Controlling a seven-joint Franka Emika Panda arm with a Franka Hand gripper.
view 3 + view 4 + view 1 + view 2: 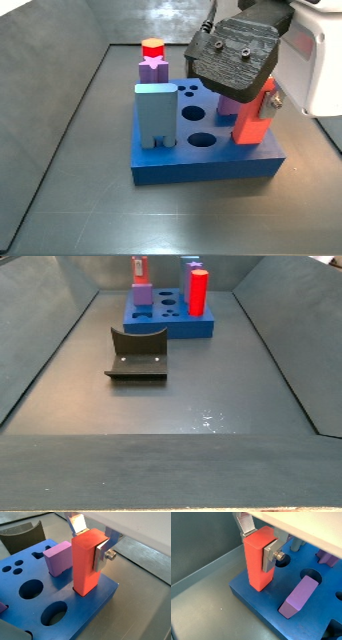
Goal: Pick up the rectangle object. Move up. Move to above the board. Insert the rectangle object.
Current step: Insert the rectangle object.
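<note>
Since the rectangle object [87,562] stands upright at a corner of the board [40,592], its foot seemingly entering a hole there, the claw [93,543], clamped on its upper part, should press straight down, keeping it vertical, before letting go.

My pincer [88,543] has two flat silver finger plates [102,554], one fixed with a shiny round bolt head [278,558]. Above them, in a side view, sits my black wrist housing [238,52], dotted with small pale screws, and behind that a glossy white arm shell [322,60] carrying a red marking.
</note>
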